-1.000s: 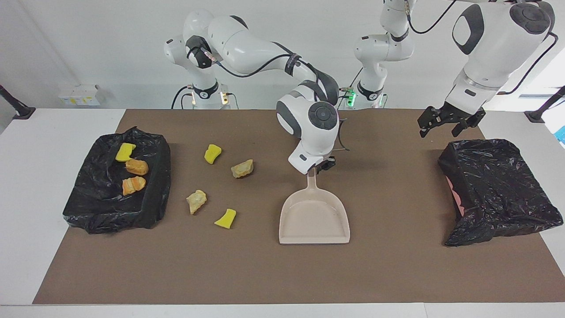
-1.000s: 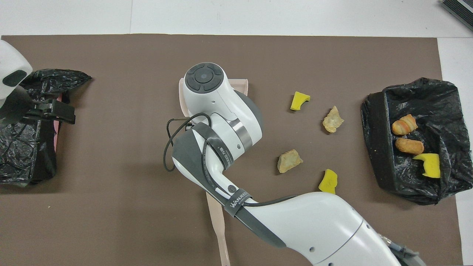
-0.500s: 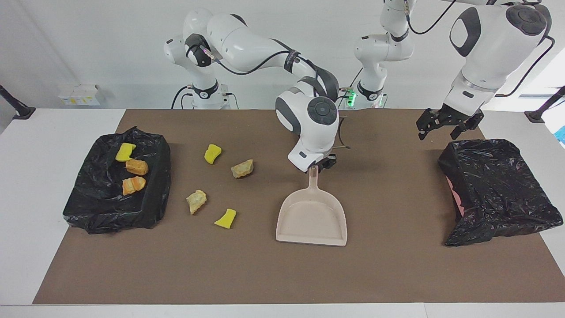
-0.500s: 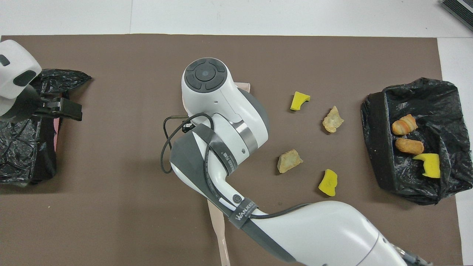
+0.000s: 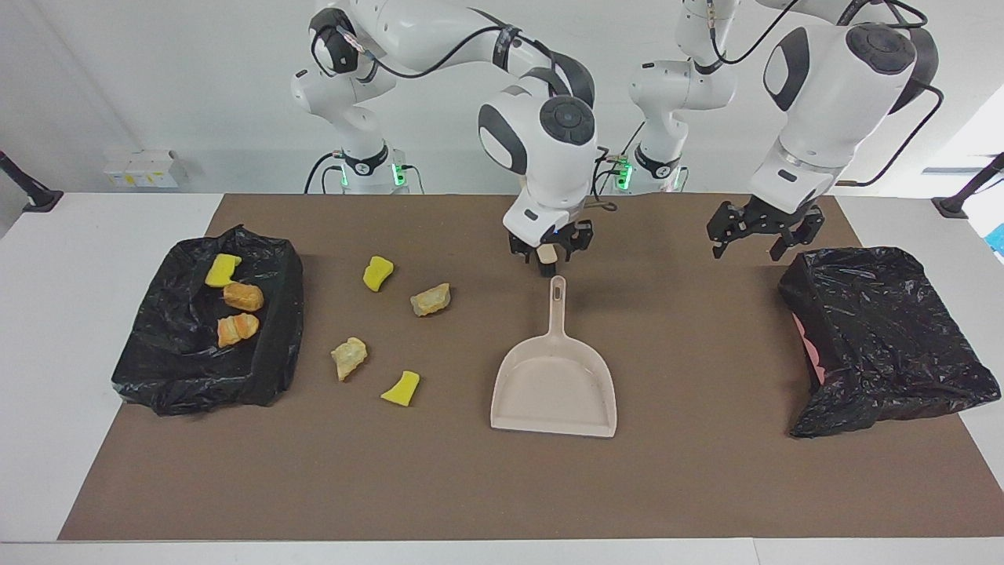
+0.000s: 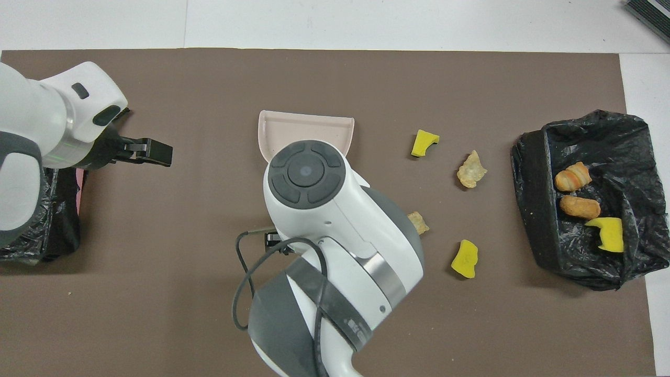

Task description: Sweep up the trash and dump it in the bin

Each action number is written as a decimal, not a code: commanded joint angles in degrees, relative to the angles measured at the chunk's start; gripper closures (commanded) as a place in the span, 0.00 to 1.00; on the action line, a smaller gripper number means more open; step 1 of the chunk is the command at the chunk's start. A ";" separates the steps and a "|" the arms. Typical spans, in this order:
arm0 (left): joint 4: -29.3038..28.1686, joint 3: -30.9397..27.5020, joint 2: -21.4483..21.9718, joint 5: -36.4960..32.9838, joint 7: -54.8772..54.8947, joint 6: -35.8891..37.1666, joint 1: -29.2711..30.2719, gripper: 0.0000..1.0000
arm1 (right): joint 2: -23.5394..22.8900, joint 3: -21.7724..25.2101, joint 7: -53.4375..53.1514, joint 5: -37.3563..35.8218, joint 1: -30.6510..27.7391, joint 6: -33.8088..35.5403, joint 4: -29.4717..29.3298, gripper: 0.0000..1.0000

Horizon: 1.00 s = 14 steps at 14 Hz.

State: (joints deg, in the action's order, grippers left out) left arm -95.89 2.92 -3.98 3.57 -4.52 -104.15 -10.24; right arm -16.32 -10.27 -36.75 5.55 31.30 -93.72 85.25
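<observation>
1. My right gripper [image 5: 549,257] hangs in the air over the mat [image 5: 706,471], just above the tip of the dustpan [image 5: 554,386] handle, fingers parted and holding nothing. The arm arches in from its base and points straight down.
2. My left gripper [image 5: 755,237] hovers with its fingers spread wide and empty, beside the black bin bag [image 5: 886,337] at the left arm's end of the table.
3. A second ago my right gripper was clamped on the dustpan handle, low over the mat; it has since let go and lifted clear, and the pan lies flat by itself. My left gripper has drifted slightly toward the middle of the table.
4. The trash is in two groups. Four scraps lie loose on the mat between the dustpan and the other bin bag [image 5: 157,369]: a yellow sponge piece [image 5: 377,272], a tan chunk [image 5: 431,300], a second tan chunk [image 5: 349,357] and a second yellow sponge piece [image 5: 401,388].
5. Three more sit in that bag at the right arm's end: a yellow piece [image 5: 222,269] and two orange-brown bread-like chunks [image 5: 242,296], [image 5: 236,328].
</observation>
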 commanded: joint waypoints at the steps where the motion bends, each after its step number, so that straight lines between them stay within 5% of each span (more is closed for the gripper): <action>1: -0.70 -0.72 -2.69 0.65 -4.08 -3.95 -4.87 0.00 | 8.12 0.08 2.65 2.18 0.60 -1.20 11.93 0.00; 6: -0.70 -0.89 -8.31 -0.22 -9.08 -8.61 -12.25 0.00 | 22.97 -0.01 2.65 7.45 6.66 -16.47 37.84 0.00; 10: -2.36 -0.89 -11.57 -0.93 -13.85 -13.00 -17.44 0.00 | 23.34 -0.01 0.11 7.81 13.69 -20.26 44.54 0.00; 14: -10.44 -0.89 -11.40 -0.93 -16.93 -20.74 -21.22 0.00 | 20.10 -0.01 -3.85 7.81 18.36 -30.88 49.91 0.00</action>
State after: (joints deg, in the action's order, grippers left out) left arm -101.71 2.99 -16.75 3.51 -20.14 -121.08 -29.66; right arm 4.45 -10.61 -39.32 12.19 48.57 -119.90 132.07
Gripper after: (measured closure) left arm 0.000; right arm 0.000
